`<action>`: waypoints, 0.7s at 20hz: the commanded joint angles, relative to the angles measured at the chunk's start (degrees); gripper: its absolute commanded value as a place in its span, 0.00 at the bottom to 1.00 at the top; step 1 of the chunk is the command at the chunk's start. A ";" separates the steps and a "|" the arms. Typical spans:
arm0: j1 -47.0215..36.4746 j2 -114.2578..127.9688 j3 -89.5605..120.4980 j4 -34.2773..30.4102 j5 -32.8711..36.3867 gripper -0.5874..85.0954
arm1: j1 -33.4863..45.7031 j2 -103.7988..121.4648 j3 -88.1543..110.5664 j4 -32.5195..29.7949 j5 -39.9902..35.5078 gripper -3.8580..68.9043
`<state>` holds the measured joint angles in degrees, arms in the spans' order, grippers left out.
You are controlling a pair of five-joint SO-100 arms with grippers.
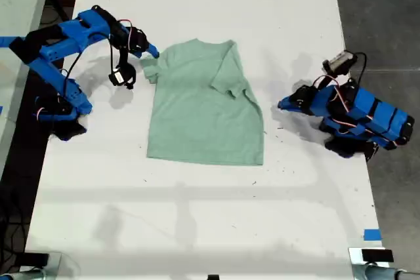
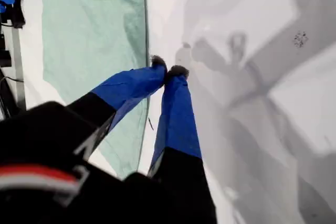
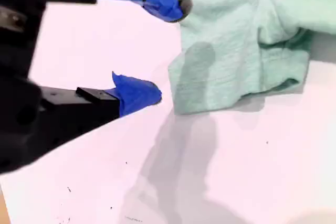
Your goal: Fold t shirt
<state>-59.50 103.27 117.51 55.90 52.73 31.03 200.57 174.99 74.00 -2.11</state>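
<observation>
On the white table (image 1: 197, 214), the t shirt (image 1: 203, 113) lies mid-surface, one sleeve already folded inward. My second gripper (image 3: 170, 51) hangs open beside the other sleeve (image 3: 236, 72), while my first gripper (image 2: 168, 70), tips pinched together on nothing, waits apart. A clean fold likely calls for gripping that sleeve's edge squarely before lifting.

One t shirt (image 1: 203, 113), two blue arms, one white table (image 1: 197, 227), some blue tape.
</observation>
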 commanded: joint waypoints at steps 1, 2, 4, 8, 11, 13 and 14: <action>-2.55 -2.11 -0.79 -1.49 0.53 0.25 | 0.53 0.53 3.16 -1.32 -1.41 0.09; -3.43 -4.39 -0.18 -2.20 0.26 0.25 | 0.53 0.53 3.16 -1.32 -1.41 0.09; -4.13 -10.81 1.14 -4.75 2.02 0.09 | 0.53 0.53 3.16 -1.32 -1.41 0.09; -3.87 -8.00 -2.72 0.00 1.05 0.01 | 0.53 0.53 3.16 -1.23 -1.32 0.09; 1.67 -5.01 -20.21 14.33 -1.76 0.01 | 0.62 0.53 3.16 -1.23 -1.32 0.09; 7.21 -11.51 -38.67 25.14 -4.92 0.01 | 0.62 0.53 3.16 -1.23 -1.32 0.09; 10.81 -15.56 -47.46 28.92 -6.77 0.01 | 0.62 0.53 3.16 -1.23 -1.32 0.09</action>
<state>-55.11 91.14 89.03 76.73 49.31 31.20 200.57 174.99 74.00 -2.11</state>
